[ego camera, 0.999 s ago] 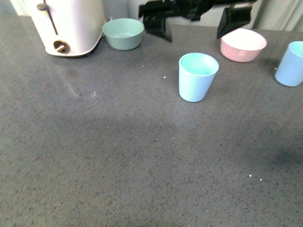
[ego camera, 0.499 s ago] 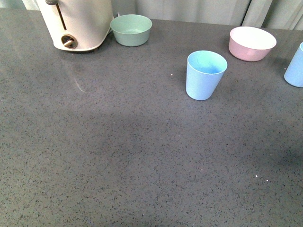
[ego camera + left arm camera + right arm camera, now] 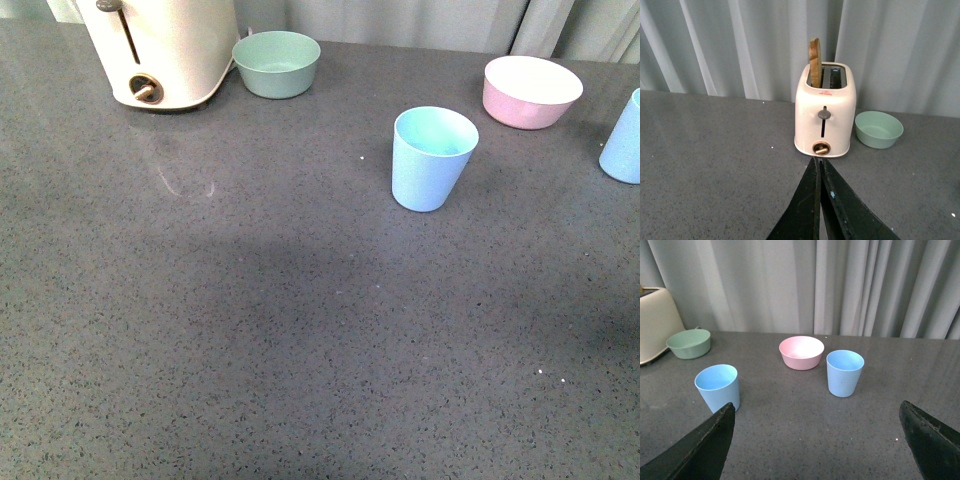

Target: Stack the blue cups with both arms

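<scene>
Left claw gone from front view; pink bowl (image 3: 532, 92) between blue cups (image 3: 433, 158).

Two light sky-blue cups, matte and handleless, each tapering to a narrower base. Both stand upright, mouths up, with nothing visible inside. They are well apart and not stacked.

The near cup (image 3: 433, 160) is right of centre in the upper half of the front view, whole and unobstructed, its inside a slightly greener tint. The far cup (image 3: 622, 140) is at the right edge, upper part of that frame, cut off by the border.

In the right wrist view the near cup (image 3: 717, 386) is at lower left and the far cup (image 3: 845, 372) just right of centre.
</scene>
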Robot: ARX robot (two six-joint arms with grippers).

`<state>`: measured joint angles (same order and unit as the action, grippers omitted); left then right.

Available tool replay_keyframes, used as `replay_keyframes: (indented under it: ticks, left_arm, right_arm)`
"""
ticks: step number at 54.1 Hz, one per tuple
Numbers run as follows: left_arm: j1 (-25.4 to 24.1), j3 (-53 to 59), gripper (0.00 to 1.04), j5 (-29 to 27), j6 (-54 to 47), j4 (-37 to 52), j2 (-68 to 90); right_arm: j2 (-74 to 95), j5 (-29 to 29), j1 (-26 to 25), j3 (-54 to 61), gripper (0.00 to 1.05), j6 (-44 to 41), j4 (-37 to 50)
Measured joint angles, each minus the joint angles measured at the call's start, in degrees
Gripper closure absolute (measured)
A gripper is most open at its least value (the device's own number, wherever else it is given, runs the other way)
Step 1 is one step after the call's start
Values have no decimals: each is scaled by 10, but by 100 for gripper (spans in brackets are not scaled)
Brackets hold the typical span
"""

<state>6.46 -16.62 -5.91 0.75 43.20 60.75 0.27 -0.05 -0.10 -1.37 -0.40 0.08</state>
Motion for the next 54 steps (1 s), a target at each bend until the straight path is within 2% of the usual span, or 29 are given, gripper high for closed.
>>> replay_keyframes:
  ticks: [13, 15, 19, 37, 41, 54]
  left_arm:
    - [-21, 59, 103, 14, -1, -5, -71]
    - [-40, 71, 103, 46, -1, -12, -88]
    - [-61, 90, 103, 55, -2, -26, -122]
    - [-63, 135, 103, 59, -2, -107, -247]
    - [-63, 156, 103, 59, -2, -93, -261]
    - [-63, 158, 103, 59, -3, -171, -346]
  right_arm:
    - [0, 0, 0, 0, 9, 0, 0]
    - [0, 0, 0, 0, 9, 0, 0]
    - [0, 1, 0, 0, 9, 0, 0]
    - [0, 1, 0, 0, 9, 0, 0]
    - [0, 1, 0, 0, 9, 0, 0]
    - [0, 1, 0, 0, 9, 0, 0]
